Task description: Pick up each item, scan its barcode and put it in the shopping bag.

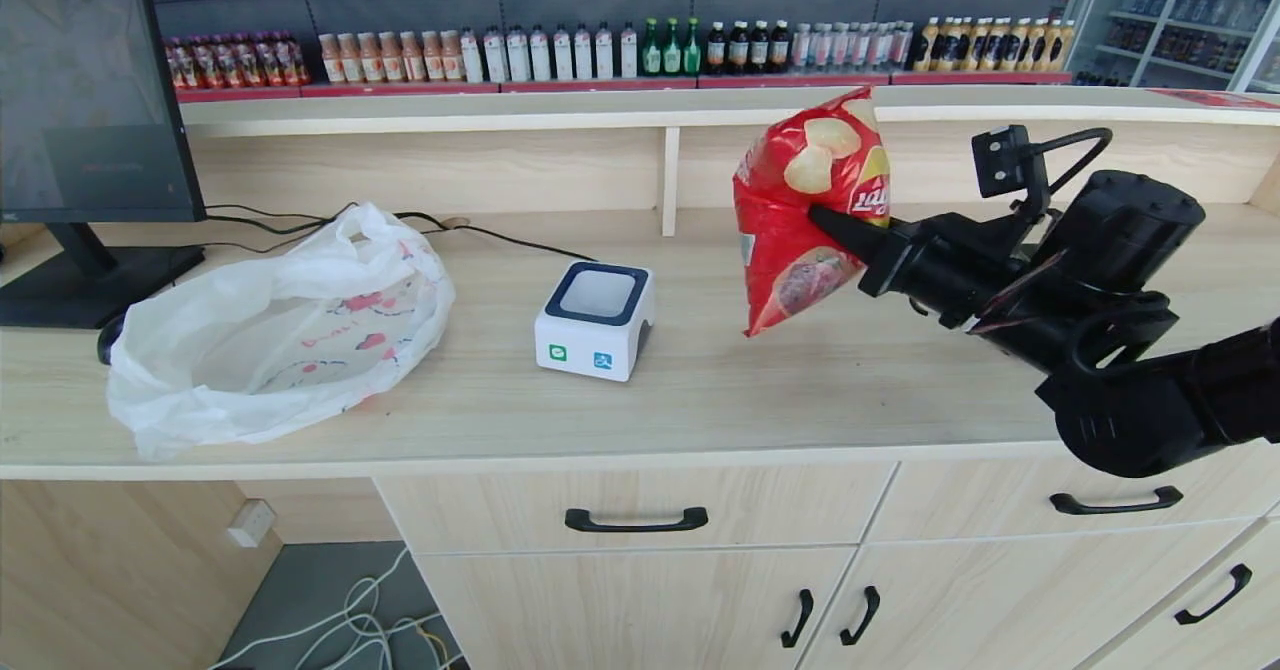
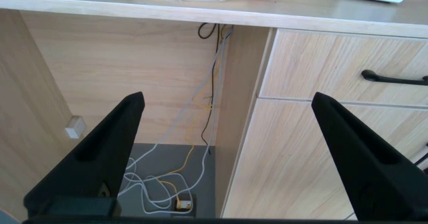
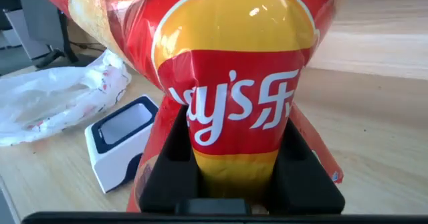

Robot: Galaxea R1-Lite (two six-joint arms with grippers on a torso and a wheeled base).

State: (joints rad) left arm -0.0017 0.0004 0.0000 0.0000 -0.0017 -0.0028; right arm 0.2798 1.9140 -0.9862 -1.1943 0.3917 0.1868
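Head view material shows the chip bag (image 1: 800, 220) held in the air to the right of the scanner (image 1: 595, 320), clear of the worktop (image 1: 800, 390) and higher than the scanner's top. The bag is red and yellow, roughly upright and slightly tilted, and it is pinched at mid-height by the right gripper (image 1: 830, 222). In the right wrist view, the black fingers (image 3: 175, 150) are seen clenched on both sides of the bag, with the scanner lying beyond and below it. The scanner, a small white box with a dark-rimmed window on top, is set on the worktop. The shopping bag (image 1: 280, 330), white thin plastic with red print, is spread with its mouth open to the left of the scanner, well apart from the chip bag. The left gripper (image 2: 227, 100) is placed lower than the scanner, in front of the cabinet under the worktop, its fingers spread wide with nothing between them. A monitor (image 1: 90, 90) is placed farther left of the scanner, behind the shopping bag.
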